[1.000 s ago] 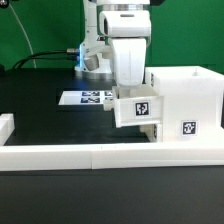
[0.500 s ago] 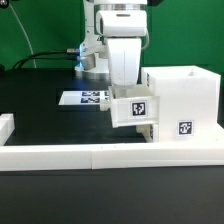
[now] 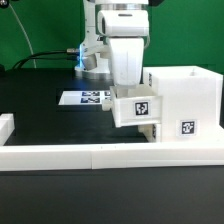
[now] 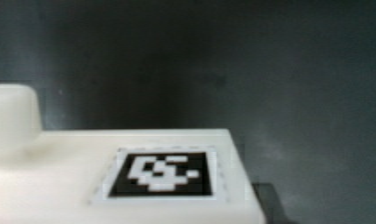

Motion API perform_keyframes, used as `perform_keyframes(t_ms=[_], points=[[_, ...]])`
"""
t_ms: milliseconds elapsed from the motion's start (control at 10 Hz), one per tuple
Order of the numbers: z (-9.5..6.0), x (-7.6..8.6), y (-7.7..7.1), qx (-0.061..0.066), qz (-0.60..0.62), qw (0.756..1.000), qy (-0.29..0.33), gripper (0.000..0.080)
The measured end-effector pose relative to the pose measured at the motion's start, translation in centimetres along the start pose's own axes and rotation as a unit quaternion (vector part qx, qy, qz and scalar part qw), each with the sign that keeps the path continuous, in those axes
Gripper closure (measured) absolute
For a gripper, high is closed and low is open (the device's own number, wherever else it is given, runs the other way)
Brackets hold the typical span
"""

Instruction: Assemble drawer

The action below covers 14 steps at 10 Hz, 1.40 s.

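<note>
My gripper hangs from the white arm at mid-table and is shut inside a small open white drawer, behind its front wall, that carries a black marker tag. The drawer is pulled out of the left side of the larger white box, which stands at the exterior view's right. In the wrist view the drawer fills the lower frame with its tag facing the camera, and a dark strip shows beside its edge. Both fingers are hidden.
The marker board lies flat behind the arm. A long white rail runs along the table's front edge. A short white block sits at the exterior view's left. Cables and a blue-lit device stand at the back.
The drawer shifted very slightly toward the exterior view's left and back again. The larger white box and the arm shifted with it.
</note>
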<state>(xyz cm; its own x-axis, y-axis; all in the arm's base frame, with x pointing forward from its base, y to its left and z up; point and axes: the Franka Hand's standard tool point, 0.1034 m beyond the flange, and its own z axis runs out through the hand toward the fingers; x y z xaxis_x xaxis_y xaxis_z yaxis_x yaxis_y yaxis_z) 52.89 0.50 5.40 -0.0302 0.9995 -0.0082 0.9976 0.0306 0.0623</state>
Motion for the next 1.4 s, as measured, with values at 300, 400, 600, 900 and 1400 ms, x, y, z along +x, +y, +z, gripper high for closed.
perform_keyframes(t_ms=[300,400,600,900,1400], points=[[0.02,0.48,0.04,-0.008,0.02,1.0,-0.009,0.0754],[0.0,0.42,0.07,-0.008,0.02,1.0,-0.009,0.0754],[0.01,0.4,0.09,-0.008,0.015,1.0,-0.009,0.0754],[-0.11,0.6,0.62,-0.027,-0.041,0.999,-0.012,0.0752],[-0.15,0.61,0.73,-0.033,-0.021,0.999,-0.011,0.0752]])
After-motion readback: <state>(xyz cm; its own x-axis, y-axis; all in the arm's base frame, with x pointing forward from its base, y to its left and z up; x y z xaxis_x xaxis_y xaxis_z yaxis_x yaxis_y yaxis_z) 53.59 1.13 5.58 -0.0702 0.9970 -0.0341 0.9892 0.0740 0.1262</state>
